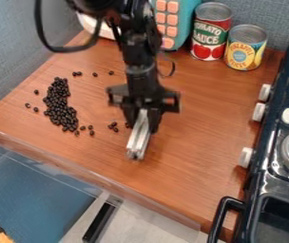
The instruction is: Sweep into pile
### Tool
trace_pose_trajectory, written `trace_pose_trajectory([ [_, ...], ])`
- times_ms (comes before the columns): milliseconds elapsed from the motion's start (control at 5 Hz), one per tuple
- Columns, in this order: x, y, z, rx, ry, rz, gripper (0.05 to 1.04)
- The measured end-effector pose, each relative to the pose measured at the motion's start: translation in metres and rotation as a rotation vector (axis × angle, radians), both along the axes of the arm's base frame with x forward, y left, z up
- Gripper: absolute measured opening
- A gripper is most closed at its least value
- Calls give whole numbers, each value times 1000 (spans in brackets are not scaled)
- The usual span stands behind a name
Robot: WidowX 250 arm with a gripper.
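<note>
What matters for our sweep: the main heap of black beans (61, 107) lies L of the pincer (142, 116) in the camera view, on the brown surface (195, 152), w/ a few stray beans (114, 126) btwn, near the pincer. We see the pincer pinching a silvery bar (138, 137), its long axis running down the view w/ a slight slant to lower L, so a long side faces the heap. We'd prob. push L, gathering near strays first; too hard a shove might scatter the heap.
</note>
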State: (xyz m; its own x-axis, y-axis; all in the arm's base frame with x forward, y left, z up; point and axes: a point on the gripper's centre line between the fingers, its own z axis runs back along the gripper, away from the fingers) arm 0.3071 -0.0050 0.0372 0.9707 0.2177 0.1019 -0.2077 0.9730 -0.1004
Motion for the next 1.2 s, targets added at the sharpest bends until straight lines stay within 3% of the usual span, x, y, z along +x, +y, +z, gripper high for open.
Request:
trace_pose_trajectory([
  [200, -1, -8, 15, -5, -25, 7, 391],
  [400, -1, -15, 16, -5, -27, -2, 391],
  [800, 5, -20, -11, 37, -4, 9, 391],
  [1200, 11, -17, -28, 67, -16, 9, 391],
])
